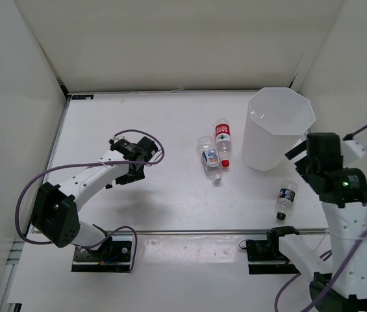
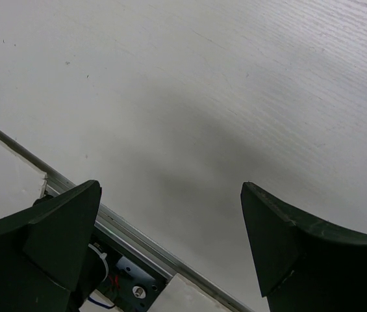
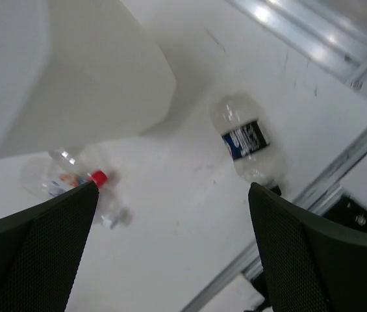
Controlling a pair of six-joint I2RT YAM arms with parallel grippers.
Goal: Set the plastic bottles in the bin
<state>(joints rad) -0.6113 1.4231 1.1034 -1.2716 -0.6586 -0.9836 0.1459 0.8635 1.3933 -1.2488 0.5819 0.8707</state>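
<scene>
Top view: one bin (image 1: 269, 151) stands upper right. Lying on the desk (image 1: 170, 208), three in all: red-capped bottle (image 1: 223, 143) beside blue-labelled bottle (image 1: 211, 158) at centre, dark-capped bottle (image 1: 286, 199) lower right.
Left wrist: left tool (image 2: 170, 195) wide, empty.
Right wrist: right tool (image 3: 173, 188) wide, empty, dark-capped bottle right of centre.

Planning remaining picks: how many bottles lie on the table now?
3. The red-capped bottle and the blue-white labelled bottle lie close together left of the bin; the dark-capped bottle lies nearer, beside the right arm. Others may be hidden inside the bin.
</scene>
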